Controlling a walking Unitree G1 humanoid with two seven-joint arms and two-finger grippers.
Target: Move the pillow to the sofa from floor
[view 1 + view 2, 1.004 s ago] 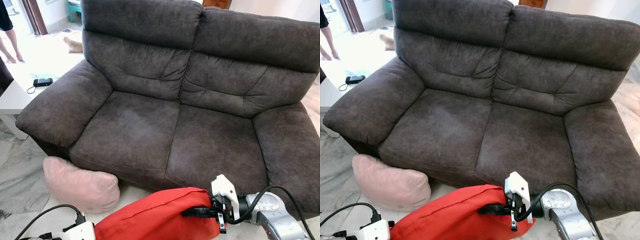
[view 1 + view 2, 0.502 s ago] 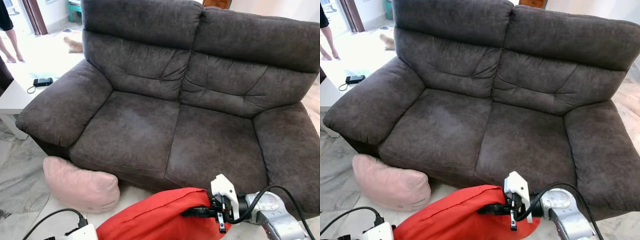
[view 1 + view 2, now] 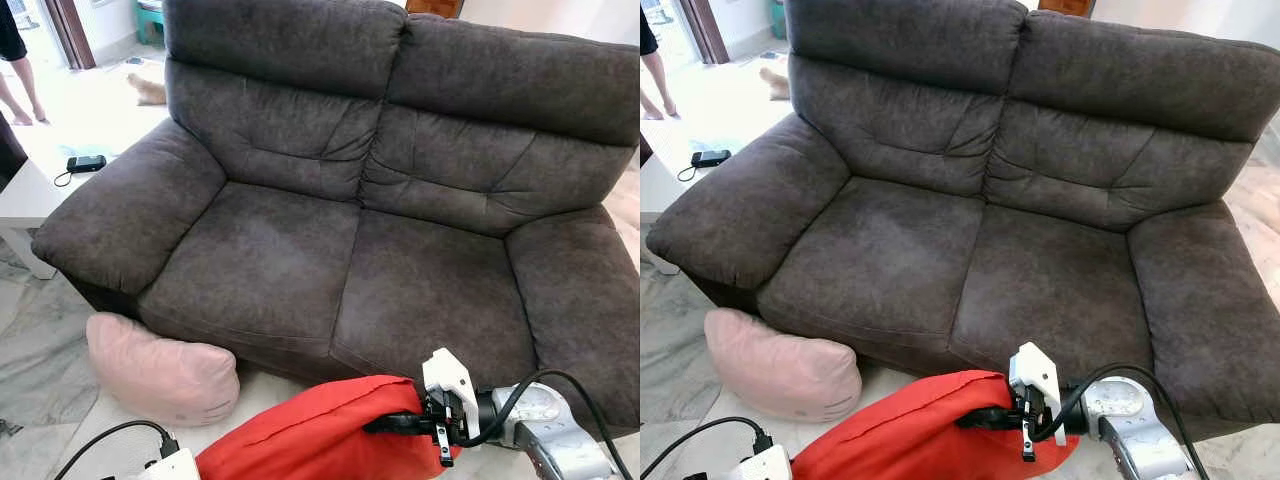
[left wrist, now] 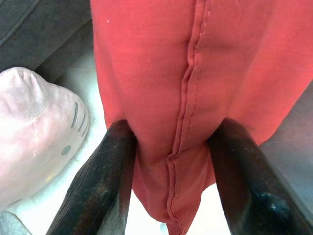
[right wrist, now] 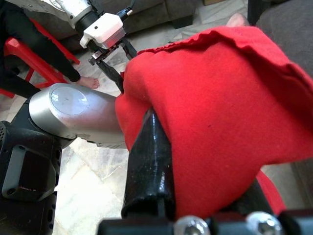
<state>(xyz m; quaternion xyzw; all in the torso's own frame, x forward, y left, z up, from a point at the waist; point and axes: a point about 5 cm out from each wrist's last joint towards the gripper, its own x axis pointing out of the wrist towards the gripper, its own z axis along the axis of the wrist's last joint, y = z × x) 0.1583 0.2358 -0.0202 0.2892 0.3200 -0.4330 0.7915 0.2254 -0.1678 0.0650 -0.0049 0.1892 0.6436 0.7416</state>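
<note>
Before the sofa (image 3: 350, 260), both grippers clamp the red pillow (image 3: 320, 440).

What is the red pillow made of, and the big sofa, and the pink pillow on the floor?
The red pillow looks like matte woven cloth: a stitched seam runs down it. The sofa seems soft suede-like fabric, mottled dark grey-brown and slightly fuzzy. The pink pillow looks plush and velvety with embroidered marks, though the exact fibre can't be told.

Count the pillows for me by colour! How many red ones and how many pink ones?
Red pillow: 1, held between the left gripper and right gripper
Pink pillow: 1, on the floor against the sofa
Total: 2 pillows
</note>
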